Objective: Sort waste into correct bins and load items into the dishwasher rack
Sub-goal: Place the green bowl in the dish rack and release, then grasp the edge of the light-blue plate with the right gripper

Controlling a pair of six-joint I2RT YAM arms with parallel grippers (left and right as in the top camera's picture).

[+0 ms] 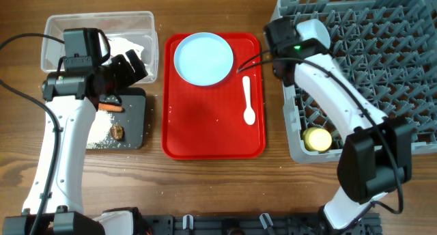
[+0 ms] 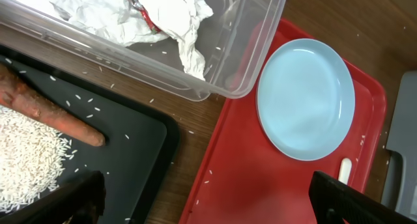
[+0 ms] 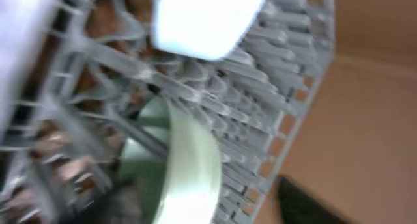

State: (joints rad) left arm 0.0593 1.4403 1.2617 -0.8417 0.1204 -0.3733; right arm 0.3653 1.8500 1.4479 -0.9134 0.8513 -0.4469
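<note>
Waste (image 1: 109,106) binned, rack (image 1: 382,64) part loaded
Plate (image 1: 203,57) and spoon (image 1: 248,102) left for you, mid-counter; left fingers (image 2: 71,201) wide, right fingers (image 3: 305,199) partly open.

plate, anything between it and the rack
The spoon lies on the tray right of the plate, mostly nearer the front, its handle end level with the plate's front edge. The right arm hangs over the rack's near edge. Nothing else visible.

Blur smears both the pale green bowl (image 3: 189,168) and the dishwasher rack (image 3: 260,116) around it.
</note>
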